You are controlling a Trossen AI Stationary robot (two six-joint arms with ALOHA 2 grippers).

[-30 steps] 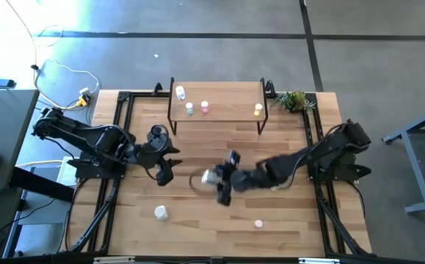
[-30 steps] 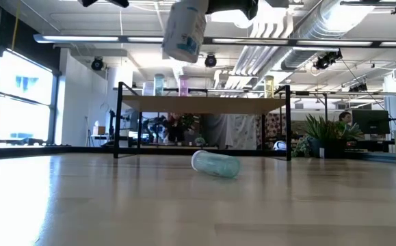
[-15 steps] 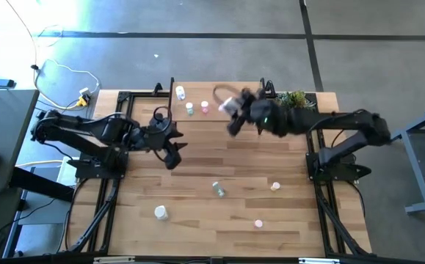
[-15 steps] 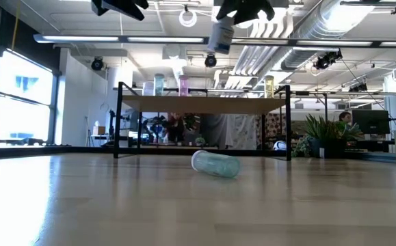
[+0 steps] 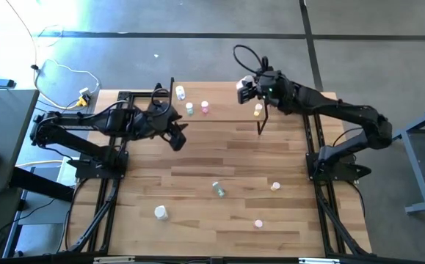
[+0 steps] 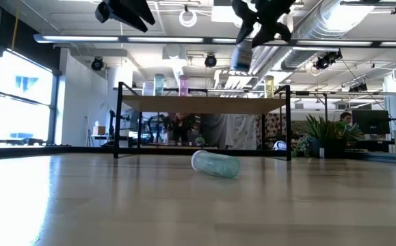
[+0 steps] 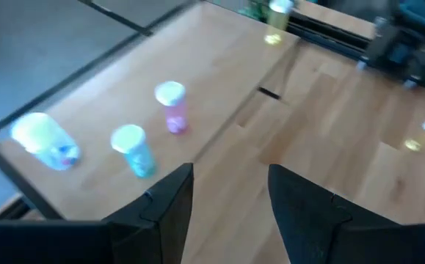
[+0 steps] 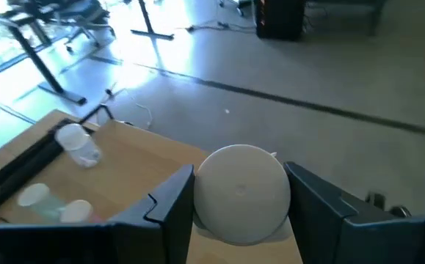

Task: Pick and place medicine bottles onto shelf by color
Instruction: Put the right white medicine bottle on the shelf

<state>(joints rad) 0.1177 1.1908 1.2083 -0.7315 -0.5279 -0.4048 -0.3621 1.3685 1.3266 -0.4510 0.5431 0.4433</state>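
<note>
- Four bottles stand on the shelf (image 5: 219, 111) in the high view: a white one (image 5: 180, 93) at its far left, a green one (image 5: 189, 108) and a pink one (image 5: 205, 107) just right of it, and a yellow one (image 5: 258, 110) near the right end. The right pincer (image 5: 246, 89) hangs over the shelf's far right part, clenched on a white bottle (image 5: 243, 91). The standing white one lies well to its left, so by colour the carried bottle likely has to travel left along the shelf. The left pincer (image 5: 177, 138) waits over the counter (image 5: 197, 176) just near the shelf's left end. Four more bottles remain on the counter: a green one (image 5: 218, 190) on its side, a white one (image 5: 160, 213), a pale one (image 5: 275, 186) and a pink one (image 5: 258, 223).
- Low view: the held white bottle (image 6: 242, 53) hangs roughly upright above the shelf top (image 6: 204, 102), clear of it. The green one (image 6: 215, 164) lies on the counter in front.
- Left wrist view: the left pincer (image 7: 227, 198) is released, nothing between its fingers, and looks over the shelf's left end.
- Right wrist view: the white bottle's round end (image 8: 241, 192) fills the gap of the right pincer (image 8: 241, 202), its long axis pointing forward along the fingers.
</note>
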